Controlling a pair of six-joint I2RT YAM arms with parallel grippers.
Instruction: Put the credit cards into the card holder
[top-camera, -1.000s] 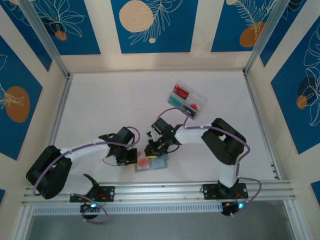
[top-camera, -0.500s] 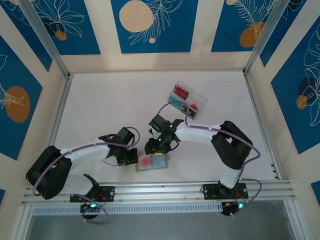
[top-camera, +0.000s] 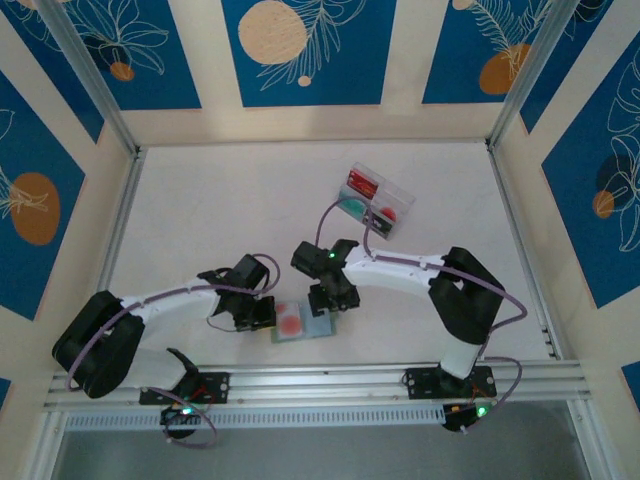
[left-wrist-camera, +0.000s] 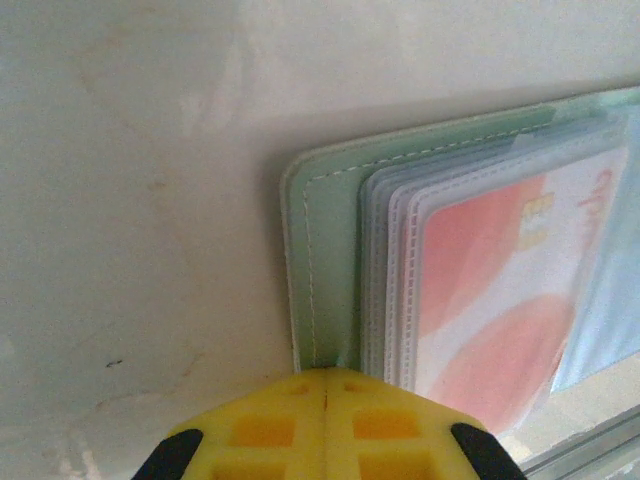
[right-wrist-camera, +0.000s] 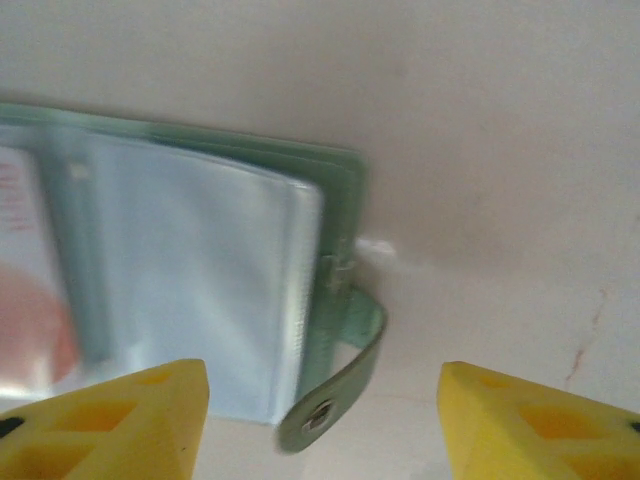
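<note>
Card holder (left-wrist-camera: 328, 262), edge against closed left end effector (left-wrist-camera: 327, 390)

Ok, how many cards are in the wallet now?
1: a red-and-white card in a clear sleeve of the wallet, beside the left gripper. More may hide behind other sleeves.

White table (top-camera: 220, 200) — blue floral wall panels (top-camera: 300, 50) around.
</note>
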